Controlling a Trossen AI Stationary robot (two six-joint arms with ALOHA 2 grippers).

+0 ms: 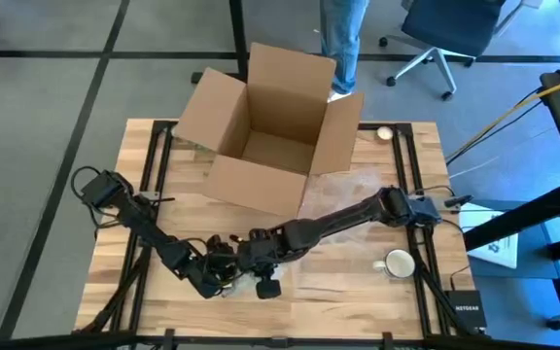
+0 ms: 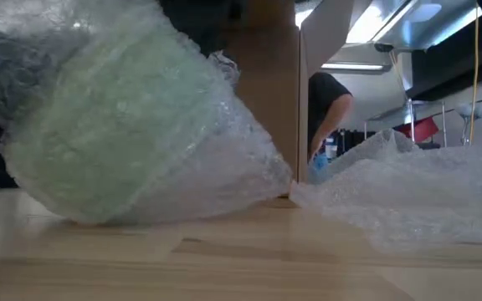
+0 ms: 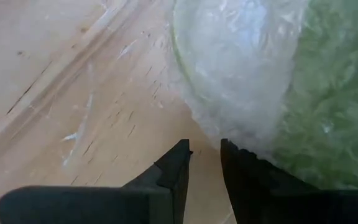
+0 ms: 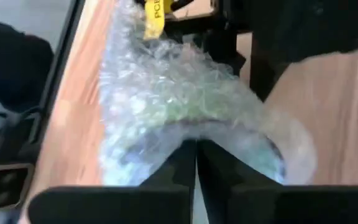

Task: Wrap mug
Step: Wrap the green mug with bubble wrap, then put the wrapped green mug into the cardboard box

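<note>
Your green mug swaddled in crinkled bubble wrap [image 2: 132, 125] lay at the front edge of the pale wooden slat table [image 1: 358, 301].
The right gripper [image 4: 196, 152] pinched the wrap; the left gripper [image 3: 204, 158] stood narrowly parted beside it, the mug's shape blurred.

The green mug [image 2: 115, 134] lies tilted on the worktop [image 2: 224, 259], swathed in clear bubble wrap [image 4: 185, 106]. It sits just ahead of the left hand [image 3: 205, 155], while the right hand [image 4: 196, 149] pinches the wrap's edge.
</note>
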